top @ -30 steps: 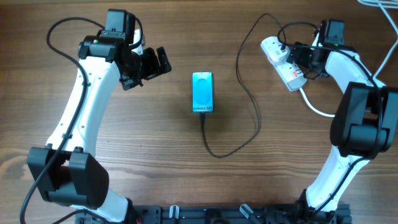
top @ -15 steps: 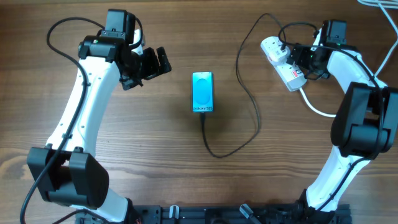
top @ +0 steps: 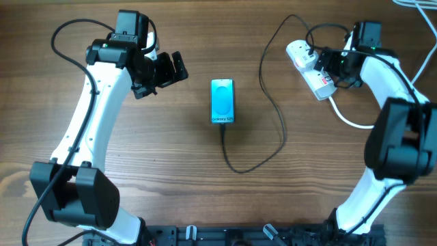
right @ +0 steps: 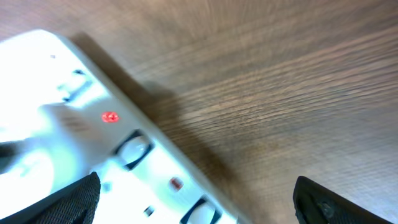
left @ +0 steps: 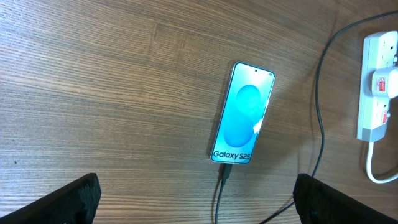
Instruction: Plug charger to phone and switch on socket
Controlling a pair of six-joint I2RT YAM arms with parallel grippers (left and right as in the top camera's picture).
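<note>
The charger (left: 222, 185) tip touches the phone's (top: 222, 101) 6 o'clock end, left gripper (top: 171, 70) at 10 o'clock wide open and empty, right gripper (top: 332, 67) over the socket (top: 304, 61) at 2 o'clock likewise.

1. I see the phone (left: 242, 112) with a cyan-teal screen, a paler round patch on it and black lettering.
2. The charger (left: 317, 106) reads plain black to me.
3. The socket (left: 378, 81) is white with red switch marks; my right wrist view shows a glowing red dot on it.
4. Its cord (left: 367, 162) is white.
5. The table (top: 171, 157) is brown wood with streaky grain.
</note>
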